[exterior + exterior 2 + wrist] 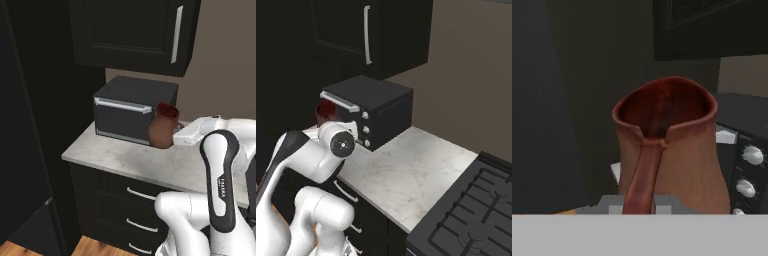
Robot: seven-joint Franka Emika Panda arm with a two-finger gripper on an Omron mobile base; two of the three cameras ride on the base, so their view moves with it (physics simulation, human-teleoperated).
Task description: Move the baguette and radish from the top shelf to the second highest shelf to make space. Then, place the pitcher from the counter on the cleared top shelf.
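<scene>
- The pitcher point(162, 127) is held in the air above the worktop point(125, 157), just in front of the black toaster oven point(134, 110) at its right front corner. Reddish-brown belly, flared rim, dark red inside.
- In the hand view the pitcher point(669, 150) is very near, its loop handle running straight down toward my fingers point(639, 205), which sit to either side of the handle's lower end.
- The fingers are clenched on the handle.
- In the left base view my white hand reaches in from the right and meets the pitcher's side; the contact point itself is hidden behind the hand.
- Progress, as a judgement: I am on the pitcher step, past the grasp. The pitcher is already lifted — its base is off the stone.
- Left to do: carry it to the fridge, set it on the cleared shelf.
- The tall dark mass left of the worktop is too dark to read, so I cannot confirm how the earlier steps stand.
- In the right base view my arm covers most of the pitcher point(326, 111); just a bit of red rim peeks above the arm.
- Further out: black drawers point(135, 210) with silver bar handles below, a dark wall cabinet point(135, 35) above, a gas hob point(476, 210) at the worktop's far right.
</scene>
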